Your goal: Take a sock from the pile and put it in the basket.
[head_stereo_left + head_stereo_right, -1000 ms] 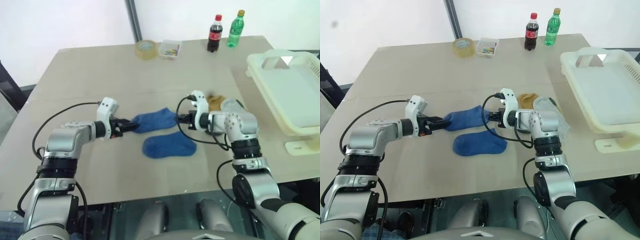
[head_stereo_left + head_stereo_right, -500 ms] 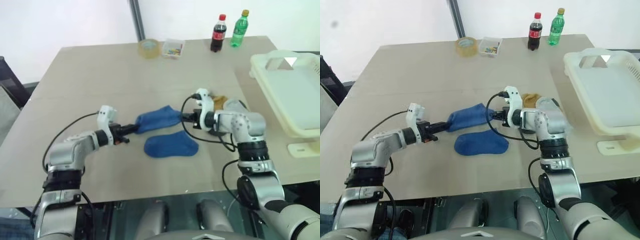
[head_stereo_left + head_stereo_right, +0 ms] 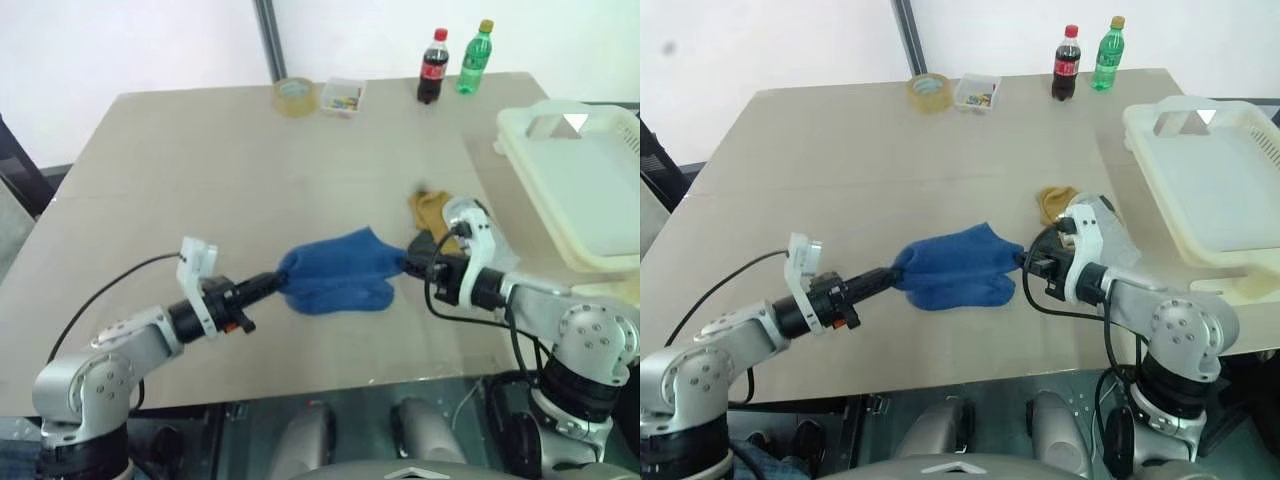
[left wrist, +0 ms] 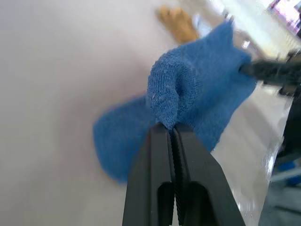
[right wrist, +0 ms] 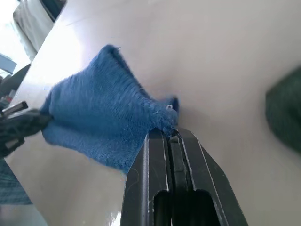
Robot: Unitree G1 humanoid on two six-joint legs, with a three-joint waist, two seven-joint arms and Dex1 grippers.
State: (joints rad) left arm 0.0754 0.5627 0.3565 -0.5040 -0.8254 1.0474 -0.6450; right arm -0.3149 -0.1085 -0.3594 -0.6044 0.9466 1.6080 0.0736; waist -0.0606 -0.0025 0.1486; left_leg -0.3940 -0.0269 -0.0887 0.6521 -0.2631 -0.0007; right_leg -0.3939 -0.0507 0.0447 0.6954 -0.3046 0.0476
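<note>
Sock point(image 3: 340, 265) hangs stretched between my left gripper point(image 3: 272, 284) and right gripper point(image 3: 410, 266), both clamped on it; basket point(image 3: 585, 190) lies nearer the right arm.

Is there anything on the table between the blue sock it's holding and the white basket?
The blue sock hangs between the left pincer and the right pincer, both shut on it. The mustard-yellow sock and a light grey sock lie toward the basket, low on the table, so likely no real block.
</note>
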